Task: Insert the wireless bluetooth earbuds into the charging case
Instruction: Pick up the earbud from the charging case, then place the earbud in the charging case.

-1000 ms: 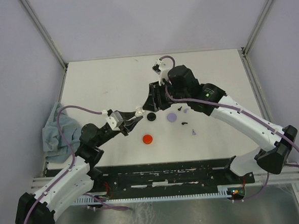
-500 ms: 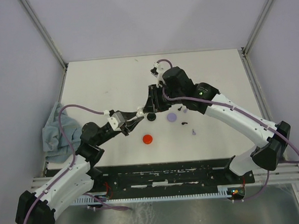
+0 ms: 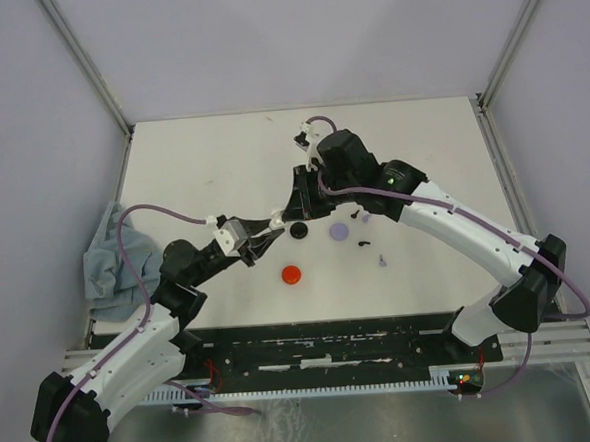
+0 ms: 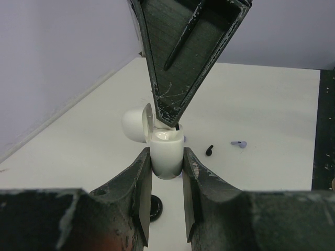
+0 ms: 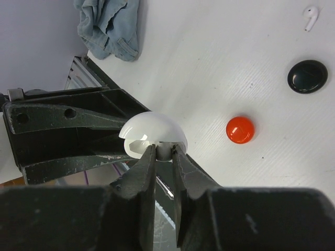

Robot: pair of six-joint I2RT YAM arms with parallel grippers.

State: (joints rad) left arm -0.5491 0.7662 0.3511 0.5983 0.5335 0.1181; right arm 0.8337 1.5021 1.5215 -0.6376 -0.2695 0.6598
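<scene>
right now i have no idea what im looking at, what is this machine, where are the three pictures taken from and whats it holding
The machine is a left arm and a right arm, bolted at the near edge of a table. One picture looks down from above. The other two come from a camera on each wrist, so the dark prongs in front are that arm's own fingers. The left gripper clamps an open white case. The right gripper has its fingers nearly together at the case's mouth; what they pinch is hidden. On the table lie a red disc, a black disc, a lavender disc, a few tiny earbuds and a cloth.
</scene>
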